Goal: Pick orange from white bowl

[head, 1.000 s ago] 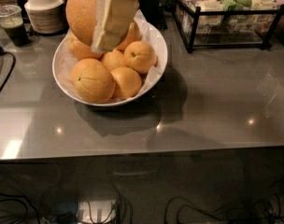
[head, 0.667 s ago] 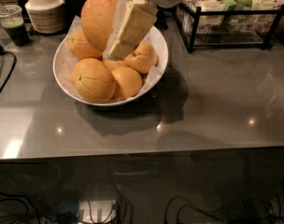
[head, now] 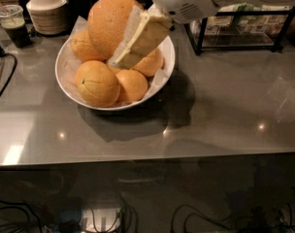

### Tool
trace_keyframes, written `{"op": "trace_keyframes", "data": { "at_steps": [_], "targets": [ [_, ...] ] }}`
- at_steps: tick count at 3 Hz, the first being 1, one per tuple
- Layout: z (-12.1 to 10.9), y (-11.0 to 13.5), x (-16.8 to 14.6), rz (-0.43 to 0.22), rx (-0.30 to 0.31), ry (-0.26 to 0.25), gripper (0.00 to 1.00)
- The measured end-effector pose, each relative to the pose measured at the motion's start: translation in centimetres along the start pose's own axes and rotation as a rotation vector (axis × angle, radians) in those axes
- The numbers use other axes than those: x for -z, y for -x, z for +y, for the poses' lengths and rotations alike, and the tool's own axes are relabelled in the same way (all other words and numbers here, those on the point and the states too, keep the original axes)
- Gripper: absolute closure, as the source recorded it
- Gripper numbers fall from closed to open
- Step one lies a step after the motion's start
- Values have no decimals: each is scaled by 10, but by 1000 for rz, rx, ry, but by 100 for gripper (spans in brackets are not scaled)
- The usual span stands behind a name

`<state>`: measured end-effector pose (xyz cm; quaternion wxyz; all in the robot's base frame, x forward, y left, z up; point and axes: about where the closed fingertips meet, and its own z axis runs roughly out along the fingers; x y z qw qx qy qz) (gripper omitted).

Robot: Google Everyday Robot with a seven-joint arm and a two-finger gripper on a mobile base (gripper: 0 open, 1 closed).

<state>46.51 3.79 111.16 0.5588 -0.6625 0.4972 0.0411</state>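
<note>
The tool [head: 120,46] is gripping the large orange [head: 107,24], holding it just above the other oranges [head: 96,83] at the far side of the white bowl [head: 63,81] on the counter [head: 225,106]. The grasp is looking secure; carrying it clear is remaining.

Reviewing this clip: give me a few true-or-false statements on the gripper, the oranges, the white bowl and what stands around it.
1. The gripper is clamped on the large, plain-skinned round orange. True.
2. The wide, glossy, paper-lined white bowl holds nothing. False: at least four other oranges lie in it.
3. The stack of beige ribbed bowls stands behind the white bowl, to its left. True.
4. The clear plastic cup lies tipped over on the grey table. False: it stands upright.
5. The black wire rack stands left of the white bowl. False: it stands to the right.
</note>
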Motion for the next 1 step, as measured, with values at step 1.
{"op": "trace_keyframes", "data": {
  "at_steps": [1],
  "targets": [
    [0,2,0,-1,0,-1,100]
  ]
}}
